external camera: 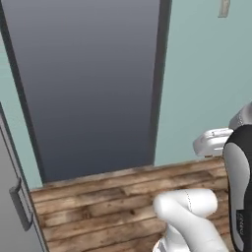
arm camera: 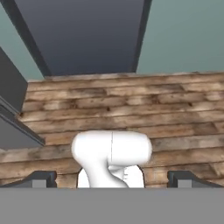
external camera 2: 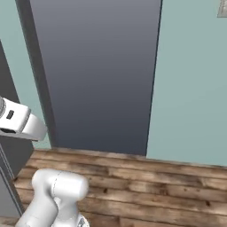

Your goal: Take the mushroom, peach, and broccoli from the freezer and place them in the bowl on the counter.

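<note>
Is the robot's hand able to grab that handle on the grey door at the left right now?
Probably not yet. The open end effector aims down at the wooden floor, while the handle sits off to the left on the grey door. Nothing seems to block it; the arm just needs turning.

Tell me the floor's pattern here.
Brown weathered wood planks, clearest in the hand view.

Doorway (external camera: 88,83) ahead between walls (external camera: 206,74), plank floor (external camera: 113,202) before it
</note>
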